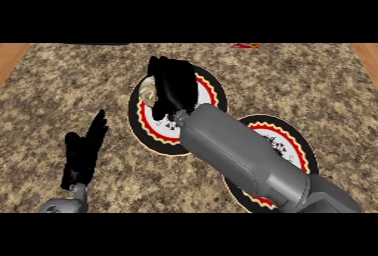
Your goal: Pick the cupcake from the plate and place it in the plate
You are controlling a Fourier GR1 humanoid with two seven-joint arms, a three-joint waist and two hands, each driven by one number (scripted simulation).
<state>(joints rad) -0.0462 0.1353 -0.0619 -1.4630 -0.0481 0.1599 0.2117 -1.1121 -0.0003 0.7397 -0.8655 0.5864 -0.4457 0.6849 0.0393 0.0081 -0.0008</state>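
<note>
Two round plates with black and red rims lie on the speckled counter. The far plate (148, 125) is at the centre and the near plate (289, 142) at the lower right. My right hand (173, 87) hovers over the far plate, fingers bent to the left, and looks partly closed. A pale bit of the cupcake (148, 92) peeks out at the hand's left side; the hand hides the rest. My right forearm (236, 150) crosses over the near plate. My left hand (85, 150) rests open at the lower left, fingers up.
A small red object (244, 46) lies at the counter's far edge. Wooden strips border the counter at the far left (11, 57) and far right (367, 55).
</note>
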